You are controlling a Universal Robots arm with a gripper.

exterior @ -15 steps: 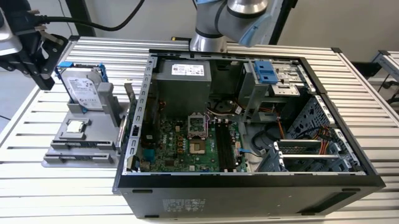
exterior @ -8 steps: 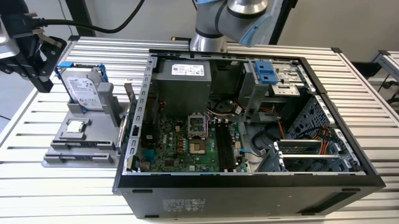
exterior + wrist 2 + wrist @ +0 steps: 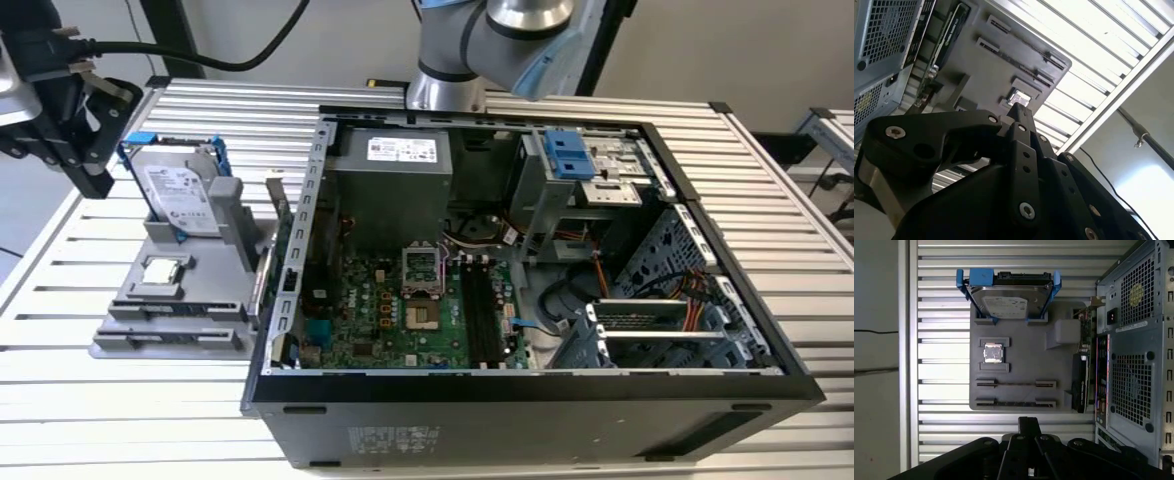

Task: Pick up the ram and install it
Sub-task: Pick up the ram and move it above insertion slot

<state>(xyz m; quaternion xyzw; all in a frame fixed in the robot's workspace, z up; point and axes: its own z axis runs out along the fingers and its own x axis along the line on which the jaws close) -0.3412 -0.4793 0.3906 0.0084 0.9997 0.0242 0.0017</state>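
1. Computer case lies open on the slatted table, with the motherboard flat inside.
2. Tray sits on the table just beside the case, at the exterior view's left.
3. On the tray:
   - hard drive upright at the far end
   - processor in the middle
   - ram on edge near the near end
4. Expansion card stands on edge between tray and case.
5. Gripper hangs at the exterior view's left of the hard drive.

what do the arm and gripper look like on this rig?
The arm: silver-grey round joints with a pale blue cap. The gripper: matte black angular linkage plates dotted with silver screw heads. A thick black cable runs off its wrist end in the exterior view.
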